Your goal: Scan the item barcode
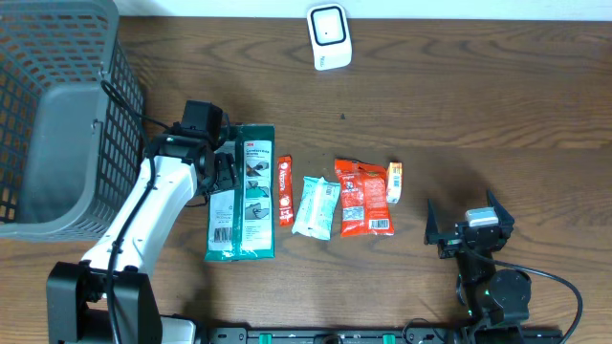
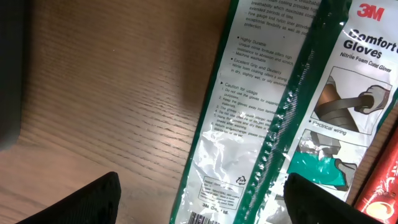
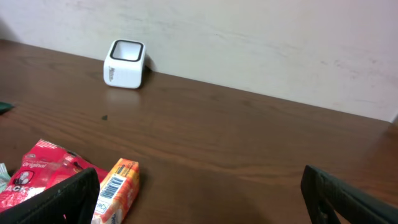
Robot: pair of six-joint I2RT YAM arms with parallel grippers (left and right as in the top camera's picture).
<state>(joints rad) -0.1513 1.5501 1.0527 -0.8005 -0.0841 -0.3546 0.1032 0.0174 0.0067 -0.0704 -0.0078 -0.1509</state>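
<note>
Left pincer [image 2: 208, 202]: jaws spread wide with nothing between them; it hangs just above the glove pack [image 2: 273, 124], dark fingertips at the bottom corners of the left wrist frame.
Right pincer [image 3: 199, 199]: jaws wide apart and empty, lower right of the overhead frame, well apart from the goods.
Task item: glove pack lies flat on the wooden surface [image 1: 478, 115], left of centre in the overhead frame, near the grey basket [image 1: 122, 96].
Barcode [image 1: 223, 232]: on the pale panel at the pack's lower left, facing up.
Scanner [image 1: 328, 36]: small and white, top centre of the overhead frame, well apart from the pack.
Step in hand (judged): closing in to pick up the pack.
Doing it well (judged): pinch a long edge away from the barcode. The film is thin and slippery, so get one finger under the rim. Then lift and tilt the barcode panel toward the scanner window, keeping the glossy film taut against glare.
Legible print: "3M", "Comfort Gloves", "Nitrile Foam Coated Gloves", "Highly Durable", "Caution for usage".
Other goods: red stick packet [image 1: 285, 189], pale packet [image 1: 316, 205], red bag [image 1: 363, 198] and orange box [image 1: 394, 182] lie in a row right of the pack; their print is too small to read.
</note>
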